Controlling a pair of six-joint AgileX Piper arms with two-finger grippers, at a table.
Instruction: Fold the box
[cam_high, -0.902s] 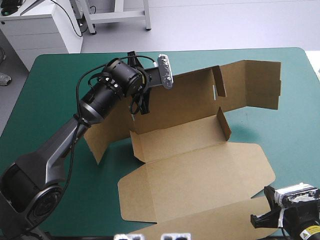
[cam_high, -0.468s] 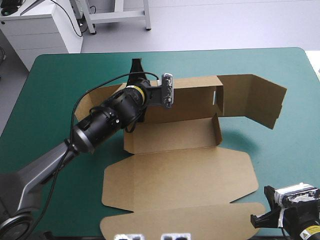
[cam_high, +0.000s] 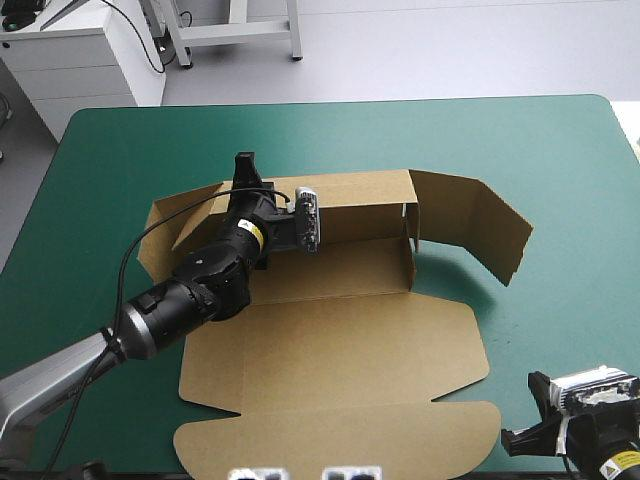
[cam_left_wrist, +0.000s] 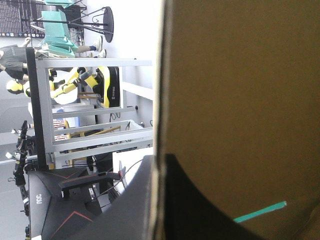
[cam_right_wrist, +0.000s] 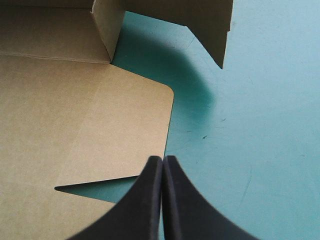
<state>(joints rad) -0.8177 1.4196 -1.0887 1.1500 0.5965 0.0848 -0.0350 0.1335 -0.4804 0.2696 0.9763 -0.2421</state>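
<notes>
The brown box (cam_high: 340, 340) lies at mid-table with its back wall (cam_high: 350, 205) raised and its lid flat toward the near edge. A side flap (cam_high: 470, 225) stands bent at the right end. My left gripper (cam_high: 243, 170) reaches over the back wall near its left end. In the left wrist view the left gripper (cam_left_wrist: 162, 157) is shut on the box (cam_left_wrist: 240, 100), the board's edge between the black fingers. My right gripper (cam_high: 515, 440) sits at the near right corner of the table. There the right gripper (cam_right_wrist: 162, 159) is shut and empty, just above the lid's rounded corner (cam_right_wrist: 160, 95).
Bare teal-green cover (cam_high: 560, 160) stretches to the right of the box and beyond it to the far edge. The lid's front flap (cam_high: 340, 445) reaches close to the table's near edge.
The left gripper has drawn the back wall toward the near left. The whole box turned square to the table and slid left. The right arm stayed still.
</notes>
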